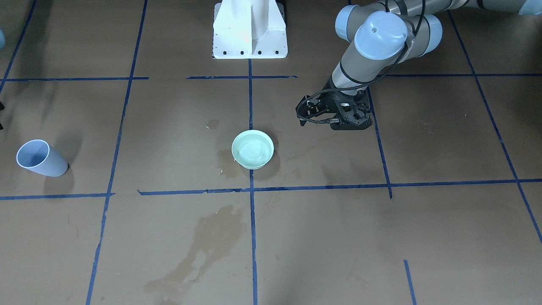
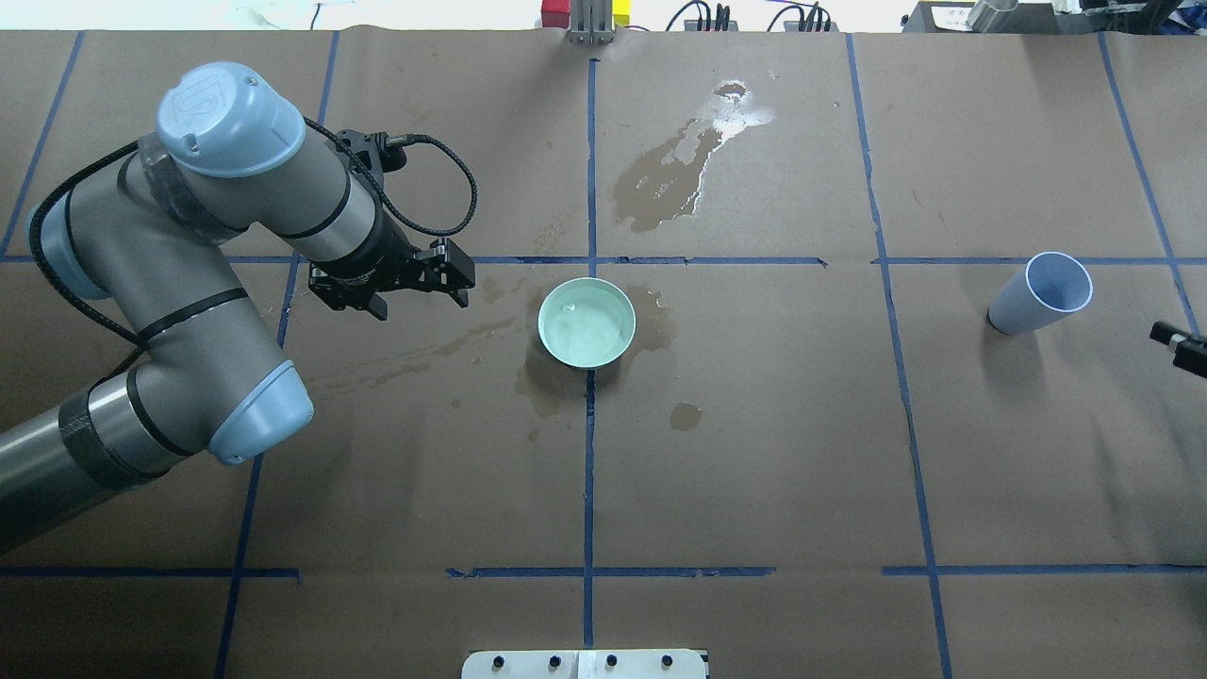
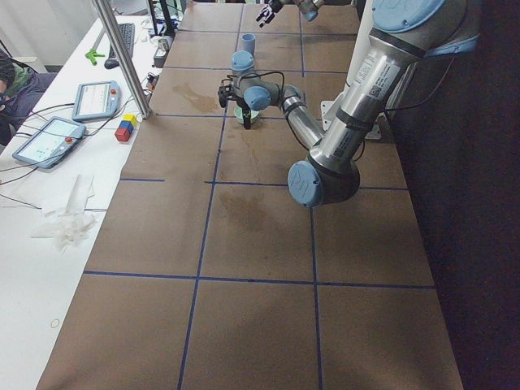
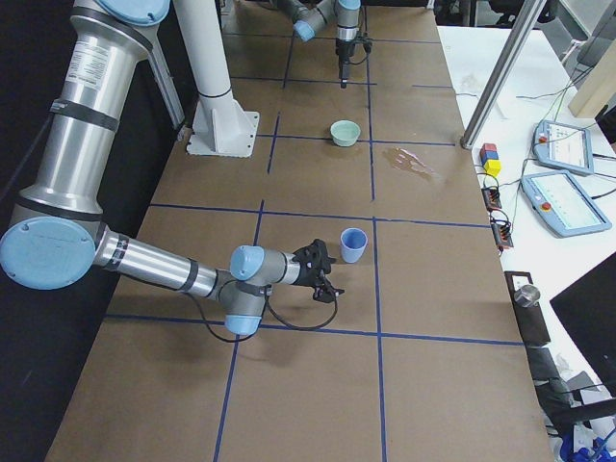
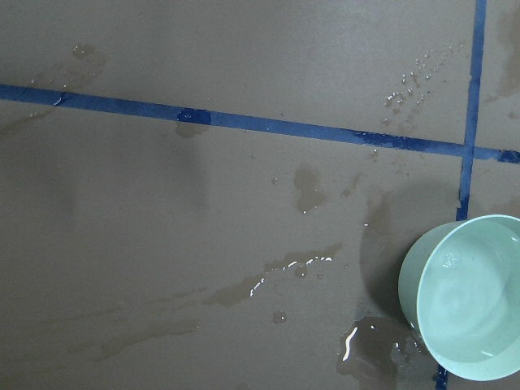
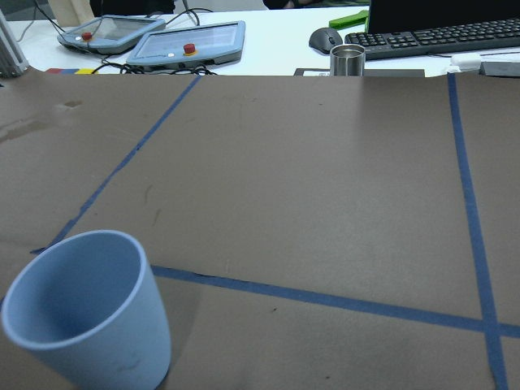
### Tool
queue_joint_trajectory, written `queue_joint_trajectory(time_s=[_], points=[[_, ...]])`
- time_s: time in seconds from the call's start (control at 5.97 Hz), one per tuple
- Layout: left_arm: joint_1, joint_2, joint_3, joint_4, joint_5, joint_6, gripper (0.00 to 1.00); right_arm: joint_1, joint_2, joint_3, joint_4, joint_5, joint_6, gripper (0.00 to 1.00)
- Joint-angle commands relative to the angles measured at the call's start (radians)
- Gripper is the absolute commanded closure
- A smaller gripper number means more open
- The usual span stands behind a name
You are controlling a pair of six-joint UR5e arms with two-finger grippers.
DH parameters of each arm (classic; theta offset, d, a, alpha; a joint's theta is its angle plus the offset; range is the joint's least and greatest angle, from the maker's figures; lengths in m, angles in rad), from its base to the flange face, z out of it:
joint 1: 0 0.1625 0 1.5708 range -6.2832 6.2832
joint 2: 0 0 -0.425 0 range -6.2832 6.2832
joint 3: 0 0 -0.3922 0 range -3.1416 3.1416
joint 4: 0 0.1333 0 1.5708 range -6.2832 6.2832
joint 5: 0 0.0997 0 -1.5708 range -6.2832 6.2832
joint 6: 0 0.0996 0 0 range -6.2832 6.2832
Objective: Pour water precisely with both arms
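Water point(image 5: 475, 305) kept as shallow pool in green bowl point(image 2: 585, 323), set mid-table, prob. for reach from either side. L gripper point(image 2: 420, 292) hung beside bowl, jaws spread, nothing held. Blue cup point(image 2: 1040, 292) stood upright, seemingly empty, near R gripper point(image 4: 325, 279); R jaws open.

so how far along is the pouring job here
Seemingly done: the pale green round bowl holds water, and a spilled puddle lies on the brown paper table cover. In hand: nothing. The left gripper hangs empty beside the bowl, and the right gripper sits near the upright light blue plastic cup without gripping it. Left: the cup's visible inside looks empty, so probably little.
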Motion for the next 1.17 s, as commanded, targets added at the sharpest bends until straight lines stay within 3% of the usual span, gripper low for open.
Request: queue_joint_trajectory(time_s=[0.0,0.5,0.84,1.0], points=[[0.004,-0.017,0.003,-0.008,0.0,-0.017,0.0,0.227,0.083,0.012,-0.257,0.284,-0.105,0.0],[0.039,-0.043,0.018,-0.04,0.06,-0.042,0.0,0.433,0.151,0.145,-0.793,0.587,-0.423,0.0],[0.073,-0.045,0.055,-0.155,0.112,-0.114,0.0,0.509,0.15,0.388,-1.34,0.627,-0.745,0.0],[0.099,-0.054,0.067,-0.163,0.17,-0.134,0.0,0.58,0.154,0.421,-1.539,0.627,-0.952,0.0]])
